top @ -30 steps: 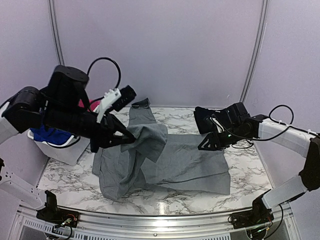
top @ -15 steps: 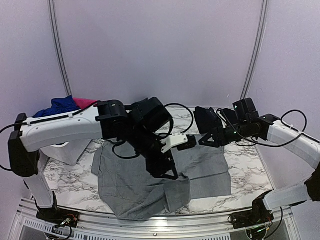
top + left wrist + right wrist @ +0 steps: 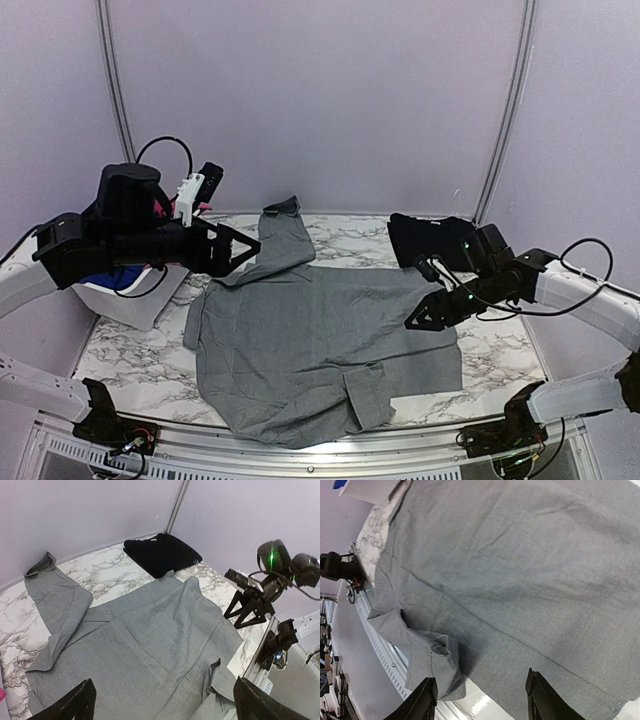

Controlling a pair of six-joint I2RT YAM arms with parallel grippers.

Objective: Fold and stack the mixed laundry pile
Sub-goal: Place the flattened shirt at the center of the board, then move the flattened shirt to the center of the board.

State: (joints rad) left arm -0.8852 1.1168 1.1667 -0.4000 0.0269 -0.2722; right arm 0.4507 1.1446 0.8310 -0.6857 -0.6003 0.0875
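At the left edge of the table [image 3: 135, 355] stands a white basket [image 3: 120, 305], a bit of blue cloth [image 3: 98, 278] showing over its rim under the left arm. Just right of it, the left pincer [image 3: 250, 247] hangs above the far-left part of the table, released: its wrist view shows the two fingers wide apart with nothing between them.

Below it the grey shirt [image 3: 310, 340] lies spread flat over the middle of the table, reaching from near the basket almost to the right edge. Its far sleeve [image 3: 285, 235] runs toward the far edge and is doubled back on itself. Its near sleeve [image 3: 365, 395] is flipped over the body by the near edge, where the hem meets the metal rail.

The right pincer [image 3: 420, 318] hovers low over the shirt's right side, also spread and holding nothing. Behind it, in the far-right corner, a black garment [image 3: 425, 235] sits folded, just beside the shirt.

To my eye the shirt is laid out but not yet folded. A pinch that takes only the top layer would leave the fold crooked. The rumpled sleeves could bunch inside it. A pull toward the near edge might drag the hem off the table. A wide left sweep could knock the basket.
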